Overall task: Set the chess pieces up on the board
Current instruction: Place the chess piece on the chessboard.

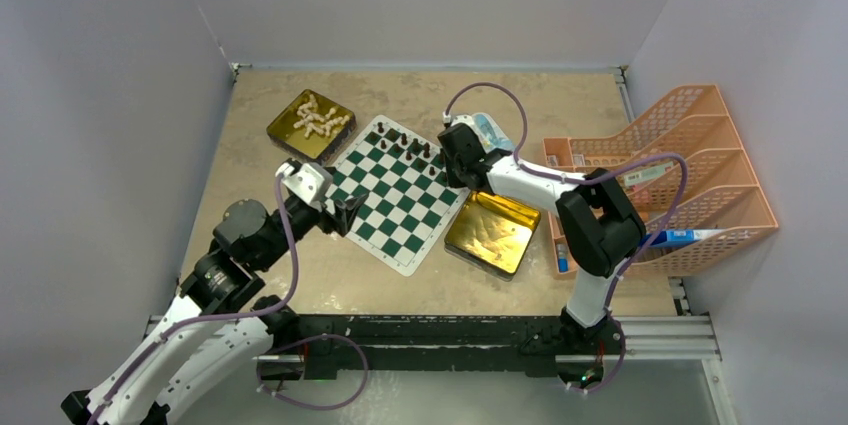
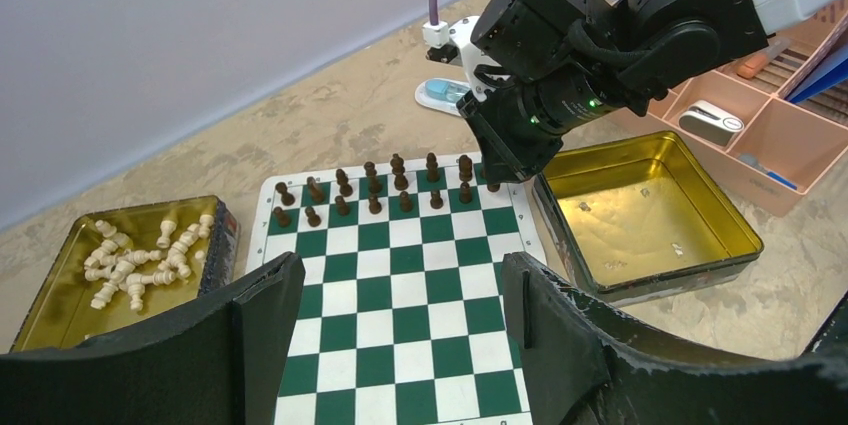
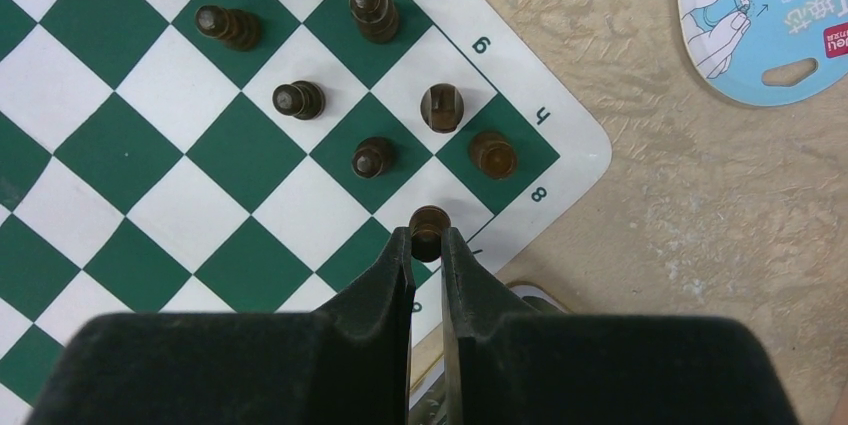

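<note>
The board [image 1: 395, 210] lies tilted mid-table, green and white checks. Several dark brown chess pieces [image 2: 375, 190] stand in two rows along its far edge. My right gripper [image 3: 428, 237] is shut on a dark brown pawn [image 3: 428, 223] over the white square by the board's right corner; other dark pieces [image 3: 441, 107] stand just beyond it. Whether the pawn's base touches the square is hidden. My left gripper [image 2: 400, 275] hangs open and holds nothing, over the board's bare near squares [image 2: 400, 345]. Cream-white pieces [image 1: 315, 117] lie heaped in a gold tin [image 2: 60, 285] left of the board.
An open gold tin [image 1: 492, 232] with nothing in it sits against the board's right edge. An orange plastic rack [image 1: 690, 165] with small items fills the right side. A blue-and-white packet [image 3: 770, 15] lies on the table past the board's corner.
</note>
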You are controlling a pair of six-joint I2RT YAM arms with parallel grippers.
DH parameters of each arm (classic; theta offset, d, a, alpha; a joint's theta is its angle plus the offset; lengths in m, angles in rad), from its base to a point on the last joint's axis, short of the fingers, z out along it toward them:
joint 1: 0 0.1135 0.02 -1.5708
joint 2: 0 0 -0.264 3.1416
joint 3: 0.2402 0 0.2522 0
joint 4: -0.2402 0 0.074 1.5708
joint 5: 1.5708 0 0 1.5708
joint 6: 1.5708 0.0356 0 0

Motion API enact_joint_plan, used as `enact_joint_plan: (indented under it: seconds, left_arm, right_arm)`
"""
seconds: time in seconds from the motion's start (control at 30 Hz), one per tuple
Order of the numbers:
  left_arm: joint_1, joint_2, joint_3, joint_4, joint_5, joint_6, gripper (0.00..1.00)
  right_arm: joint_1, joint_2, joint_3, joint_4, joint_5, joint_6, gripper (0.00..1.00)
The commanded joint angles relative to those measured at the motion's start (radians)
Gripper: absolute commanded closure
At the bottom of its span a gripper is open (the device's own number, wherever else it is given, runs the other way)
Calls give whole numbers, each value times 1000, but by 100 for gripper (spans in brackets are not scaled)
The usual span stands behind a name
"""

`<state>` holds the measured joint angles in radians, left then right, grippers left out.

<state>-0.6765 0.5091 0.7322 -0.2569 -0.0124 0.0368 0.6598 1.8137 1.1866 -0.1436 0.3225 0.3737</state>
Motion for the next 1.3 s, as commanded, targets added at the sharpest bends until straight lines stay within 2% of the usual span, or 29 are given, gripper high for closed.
enact_joint_plan:
  seconds: [0.0, 0.53, 0.93, 1.27]
  left_arm:
    - [-1, 3, 6, 28, 3, -22, 28]
    - [-1, 8, 4, 27, 2, -29, 28]
    - [0, 12, 5, 24, 8, -29, 28]
    - [-1, 43, 8, 18, 50, -67, 27]
  right_arm:
    - [-2, 10, -2, 26, -4, 8, 89]
    - [-5, 48, 2, 15, -2, 11, 85]
    - [-5, 35, 23, -15, -10, 15, 61]
    - [-5, -5, 80, -70, -7, 18, 59]
